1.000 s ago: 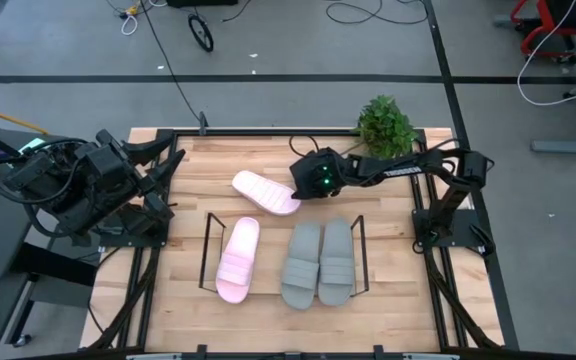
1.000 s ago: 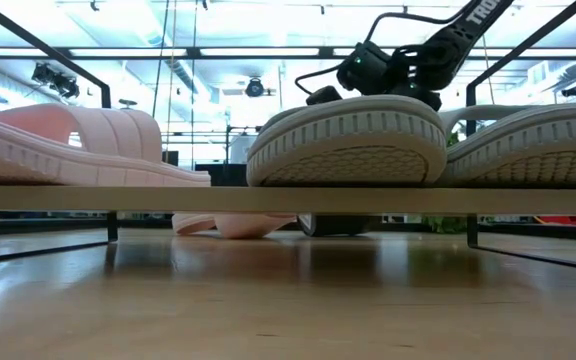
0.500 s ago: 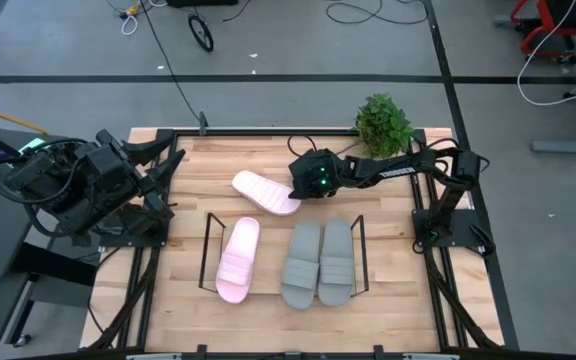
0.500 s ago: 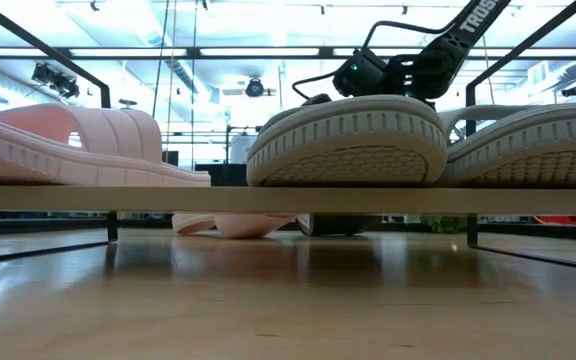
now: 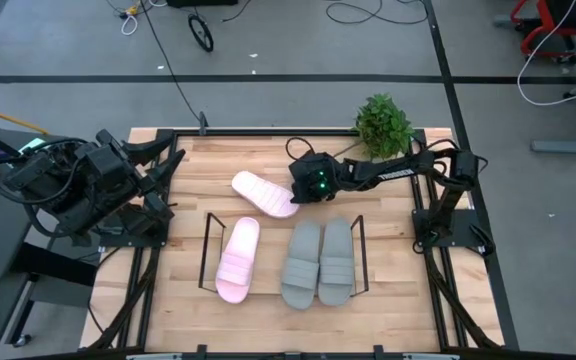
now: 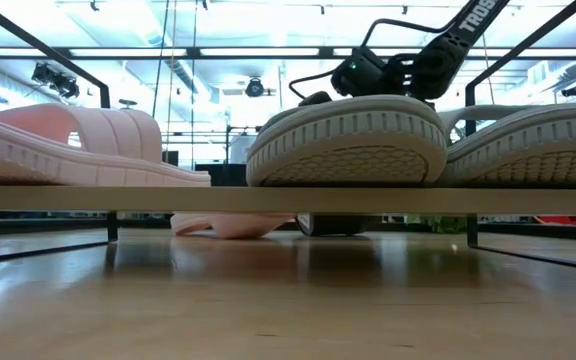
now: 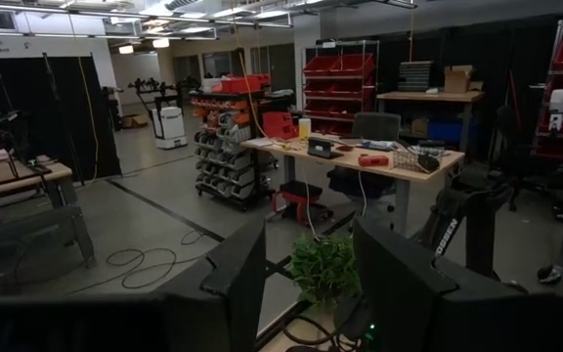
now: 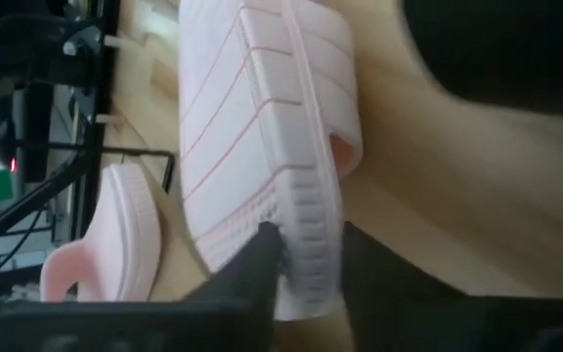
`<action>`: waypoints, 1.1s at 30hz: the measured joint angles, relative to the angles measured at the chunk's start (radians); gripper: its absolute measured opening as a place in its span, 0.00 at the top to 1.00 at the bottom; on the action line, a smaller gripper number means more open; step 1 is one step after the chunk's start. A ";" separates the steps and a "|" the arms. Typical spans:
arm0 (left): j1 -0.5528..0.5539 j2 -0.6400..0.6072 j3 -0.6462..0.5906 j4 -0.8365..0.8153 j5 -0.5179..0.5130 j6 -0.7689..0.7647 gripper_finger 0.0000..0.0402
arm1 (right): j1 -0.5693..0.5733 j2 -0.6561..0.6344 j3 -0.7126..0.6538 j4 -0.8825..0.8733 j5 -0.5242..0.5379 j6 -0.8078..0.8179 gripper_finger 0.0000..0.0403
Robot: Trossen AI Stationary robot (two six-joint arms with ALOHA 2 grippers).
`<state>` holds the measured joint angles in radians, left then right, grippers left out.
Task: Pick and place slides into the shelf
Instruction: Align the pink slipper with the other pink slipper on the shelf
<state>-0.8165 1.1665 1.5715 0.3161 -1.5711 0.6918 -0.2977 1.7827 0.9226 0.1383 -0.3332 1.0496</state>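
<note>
A pale pink slide (image 5: 265,193) lies on the table behind the shelf, ribbed sole up. My right gripper (image 5: 301,188) is at its right-hand end, shut on it. The shelf (image 5: 209,252), a thin black wire frame, carries another pink slide (image 5: 238,258) and two grey slides (image 5: 301,263) (image 5: 336,261) side by side. In the low view their soles (image 6: 348,140) rest on the shelf's bar. My left gripper (image 7: 306,284) is parked open at the table's left edge (image 5: 153,180), holding nothing. My right gripper pinches the pink slide's end rim (image 8: 306,230) between its two fingers (image 8: 252,264), one on the ribbed sole side and one on the other side. The fingers come from the table's right, slanting down. The slide lies low on the table (image 6: 230,224), strap side down.
A small green plant (image 5: 384,124) stands at the far right behind my right arm. Black rails run along the table's left and right sides (image 5: 438,250). Bare wood lies in front of the shelf (image 5: 288,325) and at the far left (image 5: 208,160).
My right gripper has edged a little toward the table's left and near side, up against the end of the loose pink slide. The slides on the shelf and my left arm have kept still.
</note>
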 joint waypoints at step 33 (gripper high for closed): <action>0.049 0.000 0.000 -0.041 0.000 0.002 0.60 | 0.229 -0.656 0.394 -0.962 0.356 -0.009 0.90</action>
<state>-0.7678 1.1664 1.5712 0.2749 -1.5711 0.6935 -0.0687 1.1263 1.3167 -0.8236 0.0230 1.0409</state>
